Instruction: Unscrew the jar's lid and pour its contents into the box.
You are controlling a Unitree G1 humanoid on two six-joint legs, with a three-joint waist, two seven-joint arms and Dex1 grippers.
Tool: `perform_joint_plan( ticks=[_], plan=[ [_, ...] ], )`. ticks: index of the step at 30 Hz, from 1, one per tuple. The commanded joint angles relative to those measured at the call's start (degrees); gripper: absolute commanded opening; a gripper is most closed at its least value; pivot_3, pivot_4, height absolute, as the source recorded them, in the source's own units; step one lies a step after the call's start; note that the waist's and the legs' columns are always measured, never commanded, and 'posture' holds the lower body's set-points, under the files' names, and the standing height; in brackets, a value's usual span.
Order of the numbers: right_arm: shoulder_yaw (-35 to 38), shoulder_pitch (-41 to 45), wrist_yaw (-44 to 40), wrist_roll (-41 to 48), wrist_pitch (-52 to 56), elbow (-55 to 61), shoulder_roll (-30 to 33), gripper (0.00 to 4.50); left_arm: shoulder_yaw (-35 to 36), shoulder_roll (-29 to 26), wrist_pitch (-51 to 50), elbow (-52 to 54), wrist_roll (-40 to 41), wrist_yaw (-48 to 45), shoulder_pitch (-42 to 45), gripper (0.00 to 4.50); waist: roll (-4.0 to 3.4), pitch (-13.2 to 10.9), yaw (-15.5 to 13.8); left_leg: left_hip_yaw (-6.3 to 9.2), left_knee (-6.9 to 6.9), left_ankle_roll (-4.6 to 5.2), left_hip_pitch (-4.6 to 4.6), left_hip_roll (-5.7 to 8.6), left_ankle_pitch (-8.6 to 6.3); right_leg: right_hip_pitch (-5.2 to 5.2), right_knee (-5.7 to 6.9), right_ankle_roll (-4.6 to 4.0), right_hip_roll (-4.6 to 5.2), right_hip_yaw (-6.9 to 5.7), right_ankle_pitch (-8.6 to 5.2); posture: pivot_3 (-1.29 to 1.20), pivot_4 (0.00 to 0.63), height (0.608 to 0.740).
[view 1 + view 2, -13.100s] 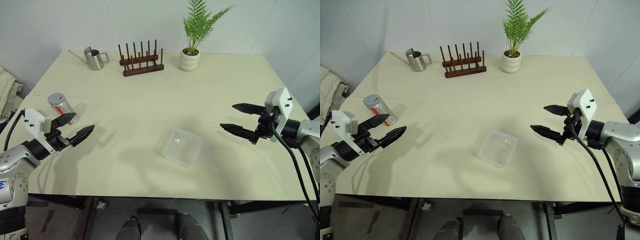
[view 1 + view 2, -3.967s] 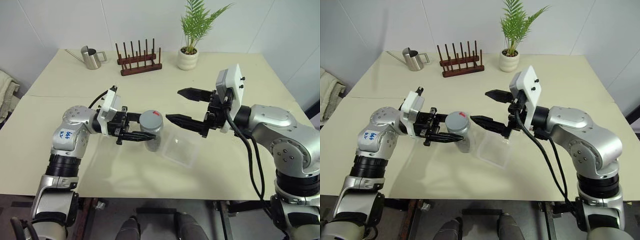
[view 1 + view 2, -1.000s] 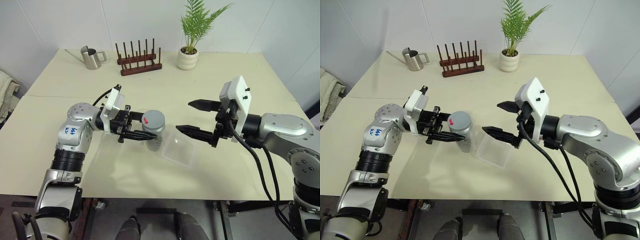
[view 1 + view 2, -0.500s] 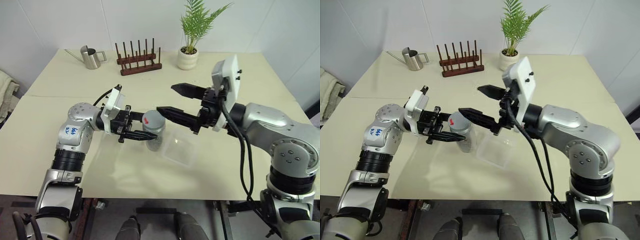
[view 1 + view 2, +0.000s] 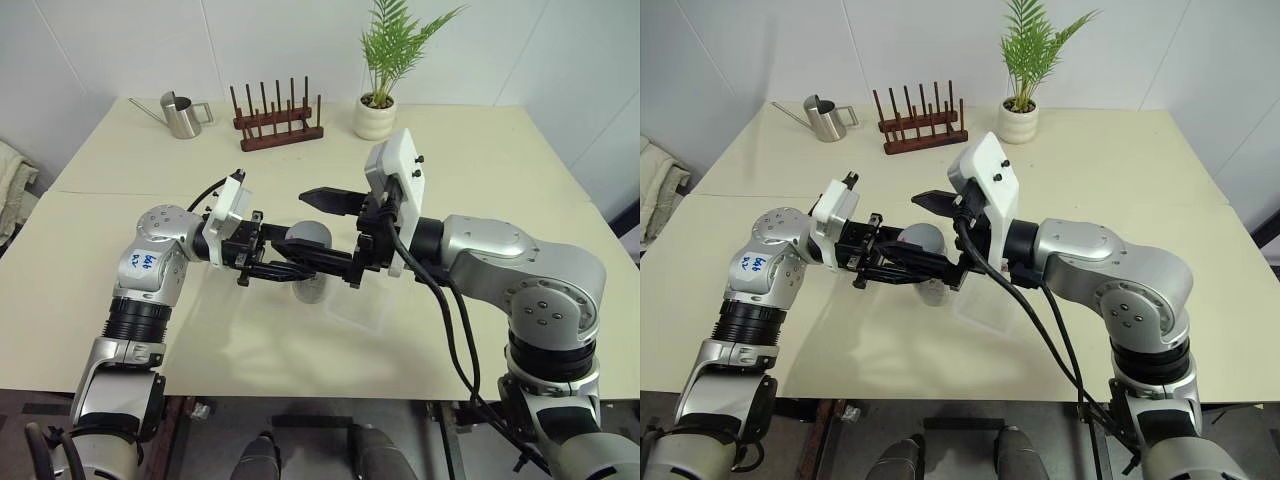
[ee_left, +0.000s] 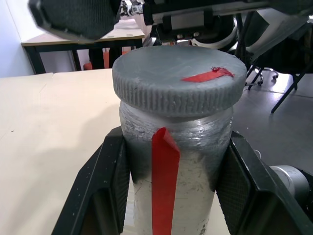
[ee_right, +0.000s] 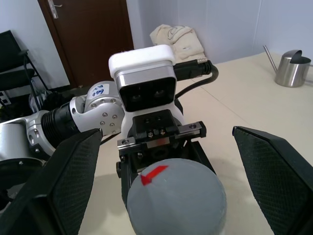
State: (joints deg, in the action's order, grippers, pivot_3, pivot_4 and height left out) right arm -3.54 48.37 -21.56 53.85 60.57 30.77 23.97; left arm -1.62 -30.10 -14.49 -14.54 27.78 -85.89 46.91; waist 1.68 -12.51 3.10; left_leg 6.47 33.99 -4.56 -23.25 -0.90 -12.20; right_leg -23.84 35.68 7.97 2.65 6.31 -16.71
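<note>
My left gripper (image 5: 296, 262) is shut on the jar (image 6: 172, 147), a small clear jar with a red strip, and holds it upright above the table, next to the box. Its black fingers (image 6: 110, 171) press the jar's two sides. The grey lid (image 7: 176, 198) with a red mark sits on the jar. My right gripper (image 5: 300, 230) is open, and its fingers (image 7: 68, 181) stand on either side of the lid, apart from it. The clear box (image 5: 366, 306) lies on the table just right of the jar, partly behind my right gripper. The contents are hidden.
At the table's far edge stand a steel watering can (image 5: 182, 114), a wooden peg rack (image 5: 280, 122) and a potted plant (image 5: 380, 110). A pale cloth (image 5: 12, 185) lies off the table's left side.
My right gripper has swung left from beside the box to the jar, still open, and its fingers now flank the lid. The left gripper has carried the jar from the table's left side to the middle.
</note>
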Motion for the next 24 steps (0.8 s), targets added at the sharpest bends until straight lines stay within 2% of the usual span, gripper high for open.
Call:
perform_joint_plan(
  ticks=[1,13,24],
  plan=[
    [-0.2,0.6,-0.5,-0.9,-1.3,1.0,-0.2,4.48,0.5,-0.6,0.3,1.2,0.3,0.1,1.1,2.02,0.00,0.0,0.0,0.00,0.00,0.00,0.00,0.00,0.00,0.00,0.00,0.00,0.00,0.00,0.00,0.00,0.150,0.740],
    [-2.7,-0.2,-3.7,-6.0,-1.7,0.4,2.7,4.48,0.6,-0.5,0.7,1.1,0.2,0.8,1.1,2.02,0.00,0.0,0.0,0.00,0.00,0.00,0.00,0.00,0.00,-0.01,0.00,0.00,0.00,0.00,0.00,0.00,0.150,0.740],
    [-0.7,-0.8,-5.6,-7.1,-1.2,0.7,5.0,4.48,0.6,-0.4,0.8,1.2,0.3,1.2,0.9,2.02,0.00,0.0,0.0,0.00,0.00,0.00,0.00,0.00,0.00,-0.01,0.00,0.00,0.00,0.00,0.00,0.00,0.150,0.740]
  ],
)
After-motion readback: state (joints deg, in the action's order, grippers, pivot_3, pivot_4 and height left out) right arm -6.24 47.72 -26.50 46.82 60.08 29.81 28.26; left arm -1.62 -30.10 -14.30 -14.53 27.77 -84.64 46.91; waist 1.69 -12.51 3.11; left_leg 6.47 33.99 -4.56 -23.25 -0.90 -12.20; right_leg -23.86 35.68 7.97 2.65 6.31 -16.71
